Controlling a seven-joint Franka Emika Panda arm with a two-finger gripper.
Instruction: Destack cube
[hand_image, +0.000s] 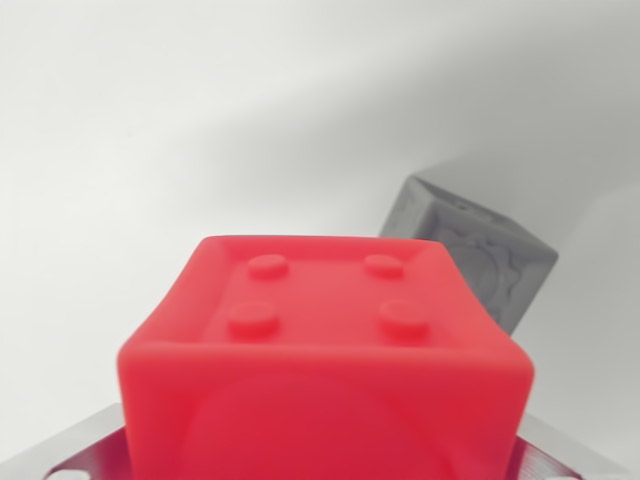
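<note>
A red cube (325, 350) with four round studs on its top face fills the lower middle of the wrist view, very close to the camera. My gripper (320, 450) is shut on it, and a metal finger (85, 450) shows at each bottom corner, pressed against the cube's sides. Behind it, toward the wrist view's right, a grey cube (470, 250) with embossed faces sits on the white surface, apart from the red one. Its lower left part is hidden by the red cube.
A plain white surface (150, 130) stretches all around, with a soft shadow running diagonally across the upper right.
</note>
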